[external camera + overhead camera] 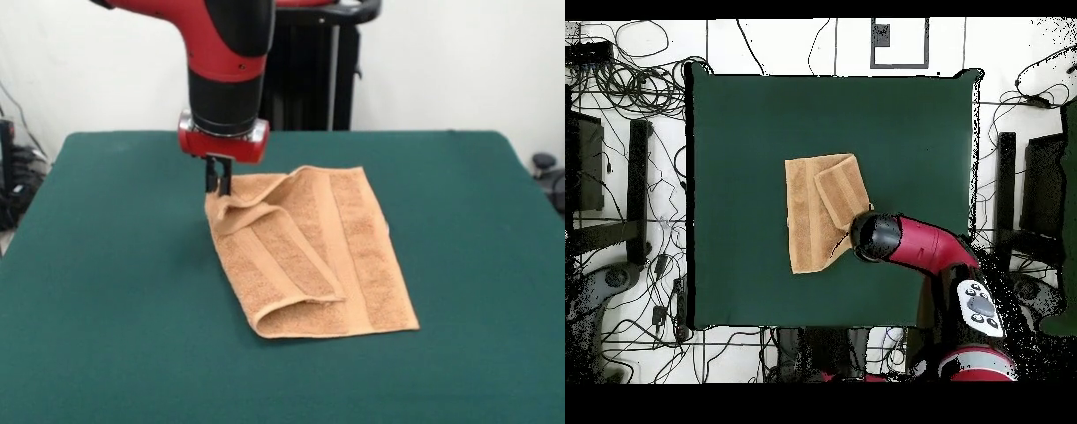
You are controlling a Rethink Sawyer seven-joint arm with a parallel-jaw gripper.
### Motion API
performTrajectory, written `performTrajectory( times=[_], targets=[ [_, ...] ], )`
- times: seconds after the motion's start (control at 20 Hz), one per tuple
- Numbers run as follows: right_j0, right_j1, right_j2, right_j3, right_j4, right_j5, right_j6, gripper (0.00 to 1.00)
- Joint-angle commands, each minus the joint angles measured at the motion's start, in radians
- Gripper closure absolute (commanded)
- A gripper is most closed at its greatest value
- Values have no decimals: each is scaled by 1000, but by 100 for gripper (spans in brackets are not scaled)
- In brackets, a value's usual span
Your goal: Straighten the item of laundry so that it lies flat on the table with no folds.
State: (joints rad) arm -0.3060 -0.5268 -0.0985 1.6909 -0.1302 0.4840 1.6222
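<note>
Towel [309, 256] first: your orange-tan terry cloth lies near the middle of the dark green table [477, 265], and it is far from flat. In the front view one side is folded over onto the rest, making a rolled flap that runs from the gripped corner down to the near edge, where the fold stands open like a low loop. You can see flat woven bands running lengthwise, one on the folded flap and one on the exposed layer beside it. The far corner is bunched and lifted slightly off the felt.

Your gripper [218, 181] sits right at that raised corner, its dark fingertips pressed together with towel cloth pinched between them. From overhead, the towel [810, 215] reads as a narrow upright shape with the folded flap lying diagonally across its upper right, and the arm [915, 243] covers the corner it holds.
</note>
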Motion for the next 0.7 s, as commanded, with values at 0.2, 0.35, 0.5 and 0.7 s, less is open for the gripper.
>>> performTrajectory(
  times=[0.2, 0.35, 0.5, 0.7],
  targets=[
    [-5, -16, 91, 133, -62, -66, 55, 100],
    [-12, -18, 90, 145, -68, -77, 56, 100],
    [-18, -23, 88, 154, -77, -81, 55, 100],
    [-33, -37, 88, 172, -91, -90, 52, 100]
  ],
)
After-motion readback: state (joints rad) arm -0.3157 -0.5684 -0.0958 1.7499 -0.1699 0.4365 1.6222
